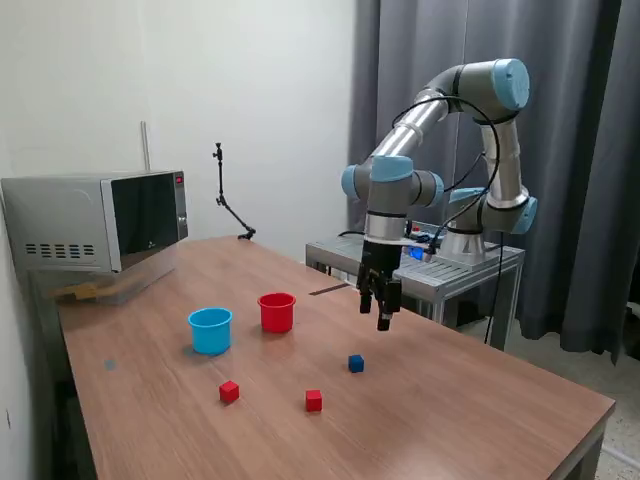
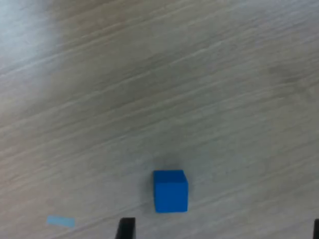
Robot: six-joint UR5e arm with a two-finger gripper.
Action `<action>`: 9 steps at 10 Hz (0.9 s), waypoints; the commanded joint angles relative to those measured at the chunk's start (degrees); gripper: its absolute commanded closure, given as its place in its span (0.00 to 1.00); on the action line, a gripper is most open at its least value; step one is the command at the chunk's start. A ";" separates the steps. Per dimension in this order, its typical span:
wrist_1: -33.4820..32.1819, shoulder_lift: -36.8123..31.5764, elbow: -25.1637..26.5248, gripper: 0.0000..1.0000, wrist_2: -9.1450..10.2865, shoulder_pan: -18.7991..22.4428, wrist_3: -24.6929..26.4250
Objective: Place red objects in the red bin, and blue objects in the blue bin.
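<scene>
My gripper (image 1: 383, 322) hangs open and empty above the wooden table (image 1: 470, 400), a little up and to the exterior view's right of one dark blue cube (image 1: 356, 364). In the wrist view the same blue cube (image 2: 170, 190) lies on the table near my gripper (image 2: 221, 234), between the two dark fingertips and closer to the left one. Two red cubes (image 1: 229, 391) (image 1: 314, 400) lie nearer the front edge. The red cup (image 1: 277, 312) and the light blue cup (image 1: 210, 330) stand upright side by side. A second blue cube is not visible.
A microwave (image 1: 95, 220) stands at the table's far corner on the exterior view's left. A thin black stand (image 1: 228, 200) is at the back. The arm's metal base frame (image 1: 430, 265) is behind the table. A small pale blue mark (image 2: 61, 221) is on the wood.
</scene>
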 commanded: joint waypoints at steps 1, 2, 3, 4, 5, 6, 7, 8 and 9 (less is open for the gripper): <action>-2.32 1.94 1.28 0.00 0.13 -0.14 -0.07; -2.85 2.38 1.54 0.00 0.21 -0.32 -0.16; -3.73 3.52 1.46 0.00 0.21 -0.50 -0.16; -3.82 4.66 1.11 0.00 0.21 -0.67 -0.68; -3.82 5.37 0.76 0.00 0.21 -0.76 -0.95; -3.82 5.64 0.32 0.00 0.13 -0.76 -1.74; -3.82 6.42 -0.12 0.00 0.13 -0.85 -2.27; -3.82 6.86 -0.56 0.00 0.13 -1.54 -3.31; -3.91 7.13 -1.00 0.00 0.13 -2.25 -3.85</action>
